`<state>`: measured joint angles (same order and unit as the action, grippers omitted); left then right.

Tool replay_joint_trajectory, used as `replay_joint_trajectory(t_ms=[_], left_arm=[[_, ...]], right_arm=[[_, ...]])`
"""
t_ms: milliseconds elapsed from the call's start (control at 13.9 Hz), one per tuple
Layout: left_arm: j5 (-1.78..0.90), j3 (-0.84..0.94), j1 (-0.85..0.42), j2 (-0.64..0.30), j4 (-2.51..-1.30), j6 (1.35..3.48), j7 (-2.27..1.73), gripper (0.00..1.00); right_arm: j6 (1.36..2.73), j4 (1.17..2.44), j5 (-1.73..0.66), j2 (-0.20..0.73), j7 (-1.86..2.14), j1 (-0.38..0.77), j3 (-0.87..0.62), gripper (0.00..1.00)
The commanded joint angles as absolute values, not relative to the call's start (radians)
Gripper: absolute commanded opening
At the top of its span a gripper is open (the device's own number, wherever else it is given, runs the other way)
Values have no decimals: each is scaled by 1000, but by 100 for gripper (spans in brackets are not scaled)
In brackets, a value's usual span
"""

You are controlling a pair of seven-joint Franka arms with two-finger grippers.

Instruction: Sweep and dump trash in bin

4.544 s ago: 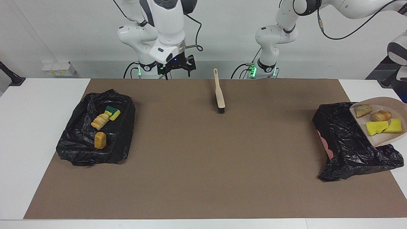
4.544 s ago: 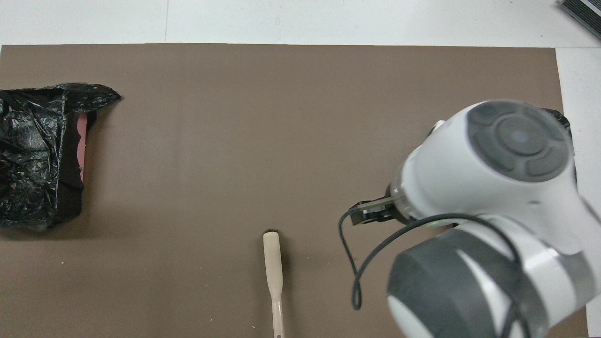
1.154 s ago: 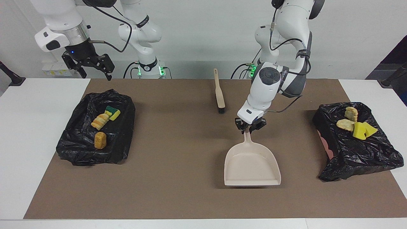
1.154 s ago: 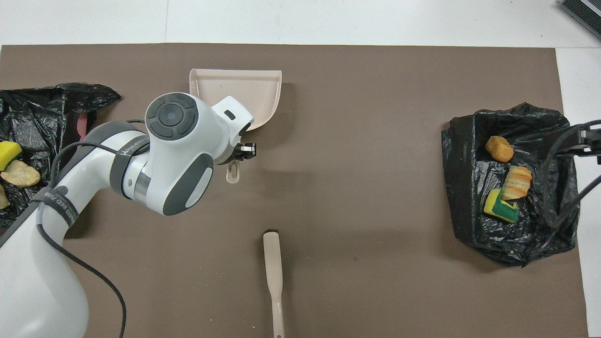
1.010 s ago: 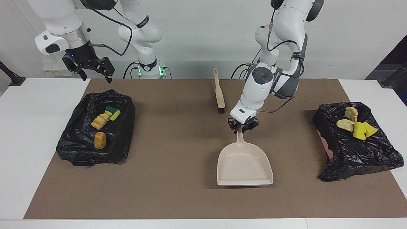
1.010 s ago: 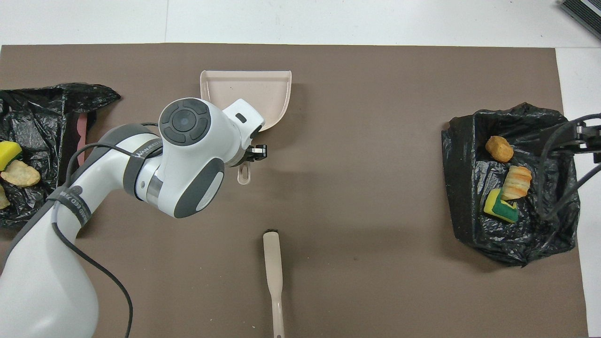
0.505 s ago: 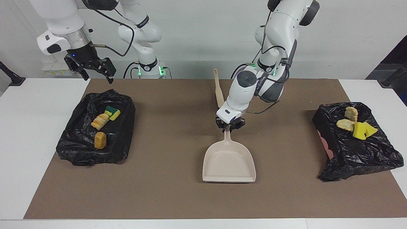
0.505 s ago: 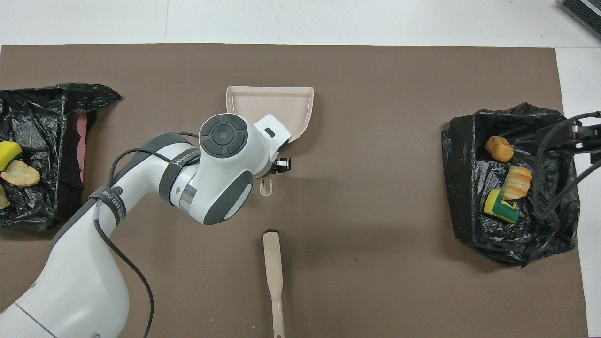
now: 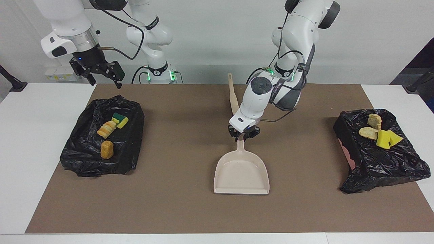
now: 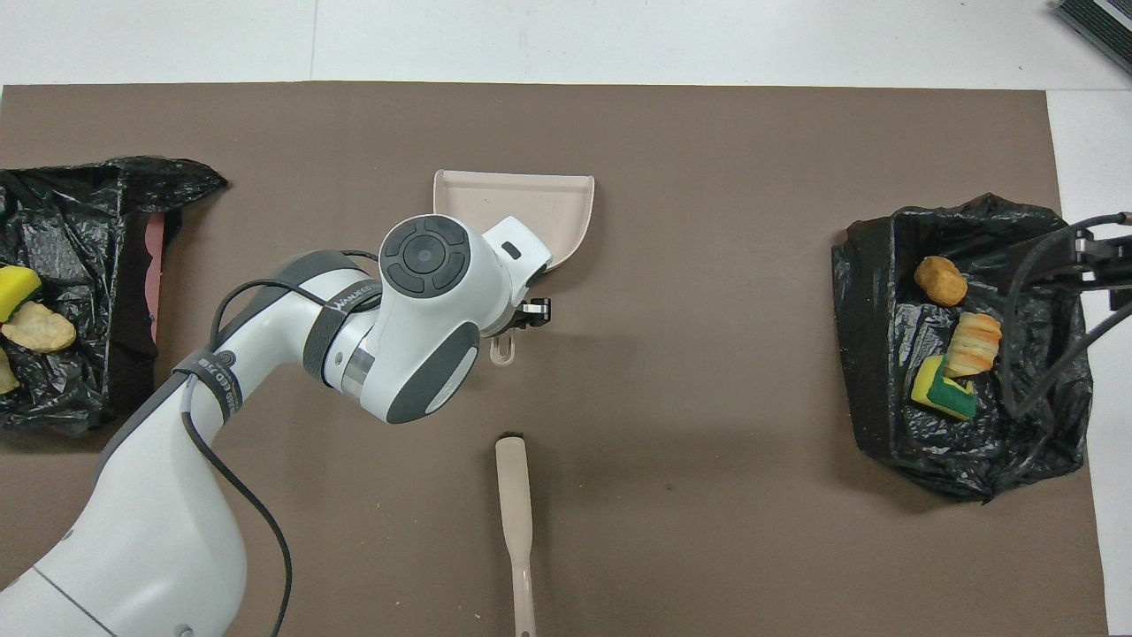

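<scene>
At 9 o'clock in the facing view, black-lined bin (image 9: 86, 156) holds three pieces of trash (image 9: 106, 129); right gripper (image 9: 101, 75) hangs over its edge, fingers spread wide, empty. Centre of surface (image 9: 44, 135): dustpan (image 9: 241, 173) flat on the brown mat (image 9: 169, 210), left gripper (image 9: 243, 134) at its handle tip, grip not discernible. Brush (image 10: 513, 504) at dustpan's 12 o'clock. At 3 o'clock, second bin (image 9: 379, 166) holds four more trash pieces (image 9: 383, 139).
</scene>
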<state>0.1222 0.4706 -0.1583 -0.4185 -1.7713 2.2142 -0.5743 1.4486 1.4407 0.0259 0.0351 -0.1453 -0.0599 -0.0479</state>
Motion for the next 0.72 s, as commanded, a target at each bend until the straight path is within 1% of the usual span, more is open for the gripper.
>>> replay_joint_trajectory(t_ms=[0,72,144,361,649], left_arm=[[118,453,-173,-410,-1759,2185,-583,88],[120,443,-173,-391,-1763,2162,-574,100],[120,422,-175,-371,-1764,2126,-565,100],[121,333,-176,-272,-1769,2007,-418,100],[112,194,-173,-105,-1799,1924,-182,100]], right_arm=[[1445,1466,21,14,-161,-63,-51,100],[1445,1466,21,14,-158,-63,-51,100],[1445,1466,21,14,-156,-63,-51,100],[1445,1467,21,14,-156,-63,-51,100],[1445,1467,21,14,-161,-61,-54,100]])
